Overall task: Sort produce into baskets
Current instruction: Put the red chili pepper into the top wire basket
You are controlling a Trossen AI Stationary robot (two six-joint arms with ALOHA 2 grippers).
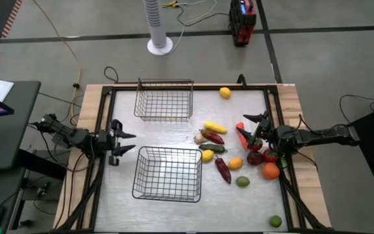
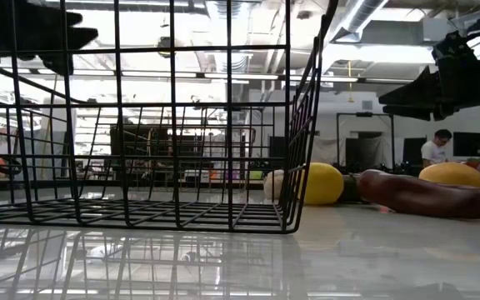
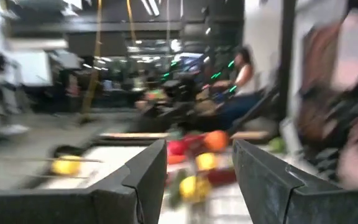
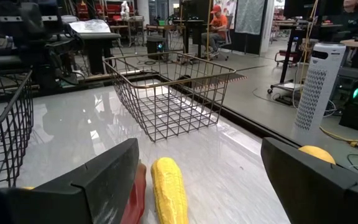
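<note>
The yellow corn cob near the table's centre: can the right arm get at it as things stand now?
Probably yes. The right hand is open and empty, beside the produce pile, and the corn cob lies just ahead of it on the table. The red pepper lies off to one side; neither basket stands between them.

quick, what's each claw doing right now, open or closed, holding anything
Left claw: open, empty, by the near basket.
Right claw: open, empty, over the long red produce.
</note>
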